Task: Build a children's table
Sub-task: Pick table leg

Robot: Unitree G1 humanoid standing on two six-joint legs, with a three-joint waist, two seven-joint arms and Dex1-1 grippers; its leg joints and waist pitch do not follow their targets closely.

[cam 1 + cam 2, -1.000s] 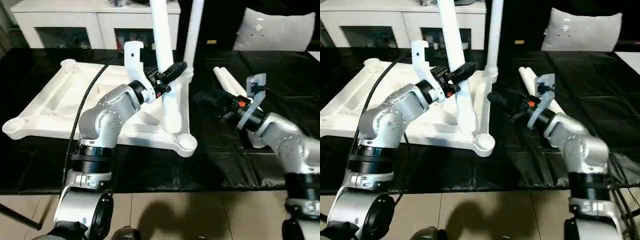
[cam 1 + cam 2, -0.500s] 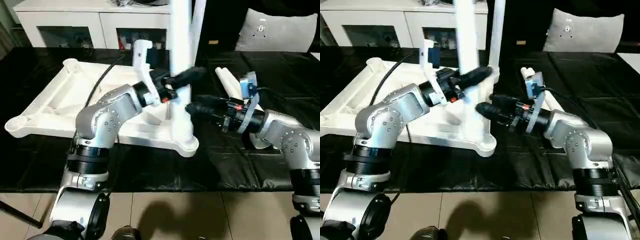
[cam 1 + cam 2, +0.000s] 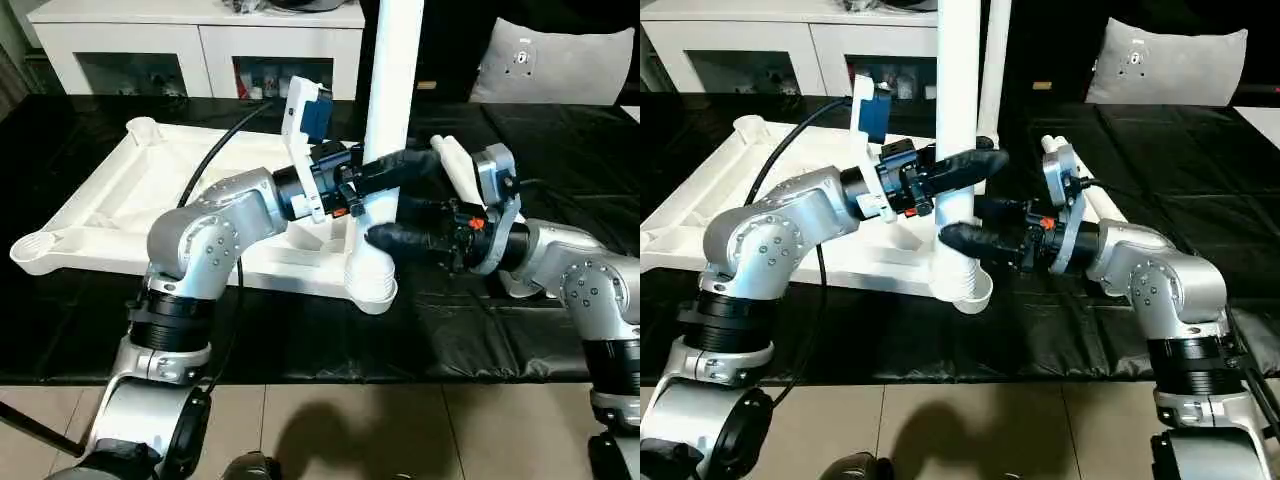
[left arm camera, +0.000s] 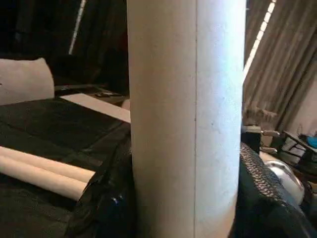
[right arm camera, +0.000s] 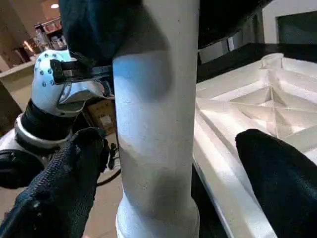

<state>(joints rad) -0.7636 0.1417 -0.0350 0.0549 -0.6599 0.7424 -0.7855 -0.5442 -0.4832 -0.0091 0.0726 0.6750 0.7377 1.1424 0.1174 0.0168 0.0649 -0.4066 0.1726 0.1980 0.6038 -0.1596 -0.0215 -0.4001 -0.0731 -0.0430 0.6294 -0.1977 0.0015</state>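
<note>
Standing leg (image 3: 392,90) in table's (image 3: 100,215) corner socket (image 3: 372,283)

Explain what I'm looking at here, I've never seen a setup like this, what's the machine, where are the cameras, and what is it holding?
This is a humanoid robot with two silver arms, each ending in two black fingers. Two pictures come from cameras in its head, looking down over its arms; the other two come from cameras on its wrists, looking along the fingers. On the black-covered surface lies a white plastic table top, upside down, ribs showing. A white leg stands upright in its near corner socket. The left gripper is closed around that leg. The right gripper reaches in lower down, its fingers open on either side of the leg. Spare legs lie behind the right arm, and another leg already stands at the far corner.
</note>
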